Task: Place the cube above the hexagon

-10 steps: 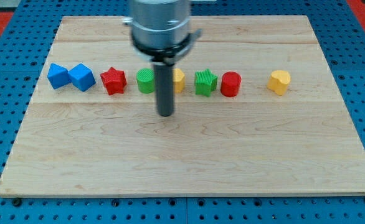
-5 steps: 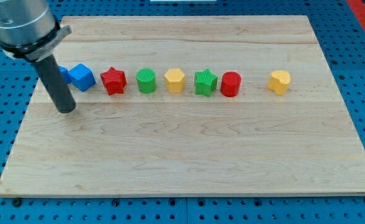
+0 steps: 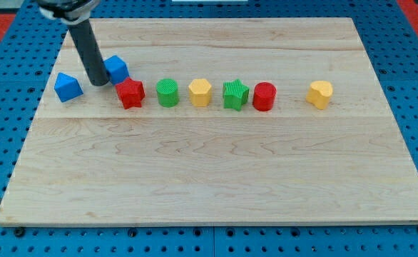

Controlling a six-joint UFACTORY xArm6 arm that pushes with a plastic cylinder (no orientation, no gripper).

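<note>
The blue cube lies at the view's upper left, just above and left of the red star. My tip rests against the cube's left side, between it and another blue block. A yellow hexagon sits in the middle of the row, a yellow heart-shaped block at the right end.
The row also holds a green cylinder, a green star and a red cylinder. All lie on a wooden board set on a blue pegboard.
My tip swept from the middle to the far left, then came up and right. The blue cube has shifted up and to the right, away from the other blue block.
</note>
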